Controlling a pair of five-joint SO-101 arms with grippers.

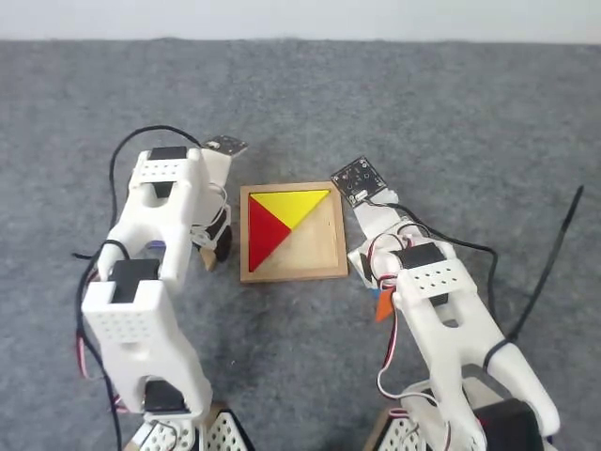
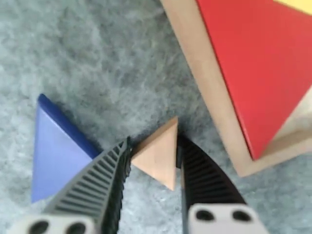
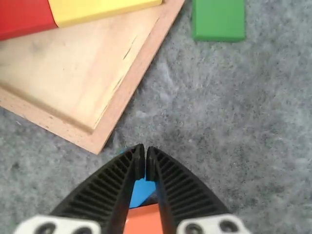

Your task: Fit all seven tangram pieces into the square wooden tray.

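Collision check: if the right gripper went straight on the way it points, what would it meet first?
Bare grey carpet just ahead, then probably the rim of the wooden tray; depth is unclear.

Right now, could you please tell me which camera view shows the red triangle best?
The high view: the red triangle lies whole in the tray, against its left side, touching the yellow triangle. The left wrist view crops the triangle at the frame edge; the right wrist view catches one corner.
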